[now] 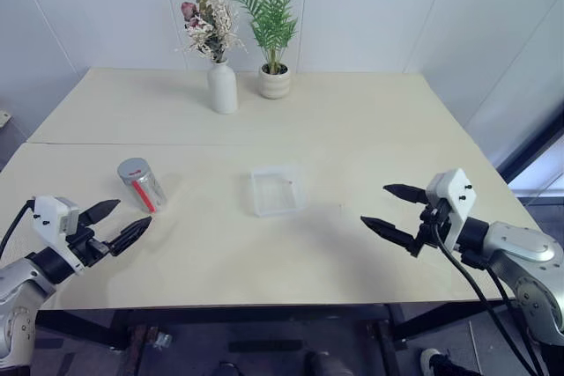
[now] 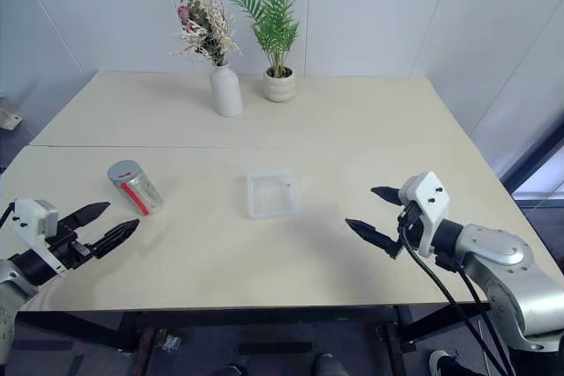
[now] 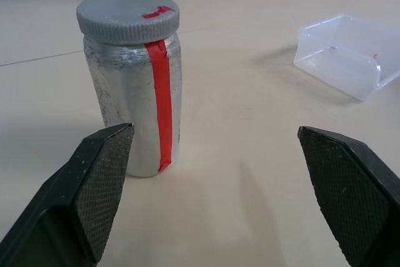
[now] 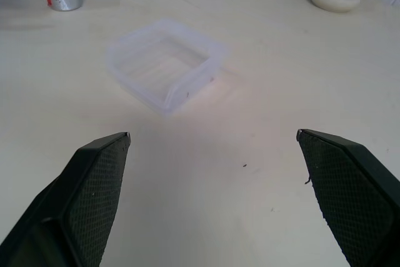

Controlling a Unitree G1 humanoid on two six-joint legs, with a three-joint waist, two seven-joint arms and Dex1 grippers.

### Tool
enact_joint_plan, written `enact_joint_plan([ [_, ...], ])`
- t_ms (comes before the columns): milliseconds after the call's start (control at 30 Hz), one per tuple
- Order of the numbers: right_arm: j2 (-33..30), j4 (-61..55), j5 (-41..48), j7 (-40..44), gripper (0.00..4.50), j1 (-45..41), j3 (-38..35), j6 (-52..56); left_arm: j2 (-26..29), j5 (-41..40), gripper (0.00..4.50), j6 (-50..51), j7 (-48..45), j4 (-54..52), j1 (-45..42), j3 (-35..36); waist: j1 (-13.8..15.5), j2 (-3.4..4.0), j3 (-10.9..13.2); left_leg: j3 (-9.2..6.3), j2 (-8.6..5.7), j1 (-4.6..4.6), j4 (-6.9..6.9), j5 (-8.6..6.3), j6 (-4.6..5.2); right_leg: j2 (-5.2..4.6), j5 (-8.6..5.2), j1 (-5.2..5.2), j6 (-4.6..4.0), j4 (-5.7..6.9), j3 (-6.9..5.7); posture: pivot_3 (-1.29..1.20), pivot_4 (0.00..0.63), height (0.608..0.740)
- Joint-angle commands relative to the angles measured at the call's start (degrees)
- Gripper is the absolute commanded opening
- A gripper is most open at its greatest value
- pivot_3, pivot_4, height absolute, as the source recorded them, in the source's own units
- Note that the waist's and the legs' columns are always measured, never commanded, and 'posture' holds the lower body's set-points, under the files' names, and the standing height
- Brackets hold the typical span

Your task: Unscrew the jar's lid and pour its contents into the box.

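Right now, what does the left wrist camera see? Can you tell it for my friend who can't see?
A small silvery jar with a red stripe stands upright on a pale table, its grey lid screwed on. The left claw is open in front of it, touching nothing. A clear plastic box sits off to one side.

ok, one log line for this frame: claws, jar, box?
left claw open, near jar | right claw open, empty | lid on | box mid-table
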Motion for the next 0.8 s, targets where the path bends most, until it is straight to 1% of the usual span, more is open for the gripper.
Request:
enact_joint_plan([
  [33,-0.3,-0.7,0.1,-0.1,4.50,-1.0,-1.6,-1.2,0.0,-0.6,4.48,0.3,1.2,-3.2,-0.1,0.6,0.0,0.00,0.0,0.01,0.00,-0.01,0.00,0.00,0.00,0.00,0.00,0.00,0.00,0.00,0.01,0.00,0.150,0.740],
  [133,0.2,0.0,-0.6,-0.3,4.50,-1.4,-0.8,-1.9,-0.8,0.5,4.48,-0.8,2.7,-2.3,-1.4,-0.2,0.1,0.00,0.0,0.04,-0.01,0.02,0.01,0.00,0.01,0.00,0.00,0.00,0.01,0.00,0.04,0.00,0.150,0.740],
  [200,0.3,-0.7,-0.5,-0.2,4.50,-1.0,-0.6,-1.9,-1.9,0.8,4.48,-0.4,4.7,-3.5,-1.4,-0.6,0.1,0.00,0.0,0.05,-0.01,0.04,0.02,0.00,0.01,0.00,0.00,0.01,0.01,0.00,0.04,0.00,0.150,0.740],
  [333,0.3,-0.2,-0.1,0.0,4.50,-2.3,-0.3,-1.8,-3.2,1.9,4.48,-0.2,8.3,-5.0,-2.2,-1.6,0.1,0.00,0.0,0.08,-0.01,0.03,0.02,-0.01,0.01,0.01,0.01,0.00,0.04,0.01,0.09,0.00,0.150,0.740],
  [400,0.9,-0.6,-0.4,-0.7,4.50,-3.4,0.9,-1.5,-3.5,2.8,4.48,-1.1,9.7,-4.0,-2.9,-1.6,0.1,0.00,0.0,0.09,-0.01,0.03,0.03,-0.01,0.01,0.01,0.02,0.00,0.06,0.02,0.10,0.00,0.150,0.740],
  [500,1.5,0.6,-1.1,-0.1,4.50,-4.8,2.1,-2.6,-5.5,5.2,4.48,-3.1,12.4,-3.4,-3.4,-3.2,0.0,0.00,0.0,0.10,-0.01,0.06,0.06,-0.01,0.01,0.03,0.03,0.01,0.07,0.05,0.11,0.00,0.150,0.740],
  [600,1.0,2.0,-1.2,0.5,4.50,-5.6,1.9,-2.9,-8.8,6.1,4.48,-3.2,16.0,-6.4,-2.8,-4.3,0.1,0.00,0.0,0.19,-0.03,0.08,0.06,-0.02,0.03,0.02,0.03,0.02,0.08,0.03,0.18,0.00,0.150,0.740],
  [800,1.9,3.2,-2.8,0.3,4.50,-6.9,3.5,-3.9,-11.1,8.2,4.48,-4.7,19.6,-6.9,-3.1,-5.4,0.1,0.00,0.0,0.24,-0.02,0.09,0.07,-0.06,0.09,0.05,0.20,0.00,0.40,0.03,0.22,0.00,0.150,0.740],
])
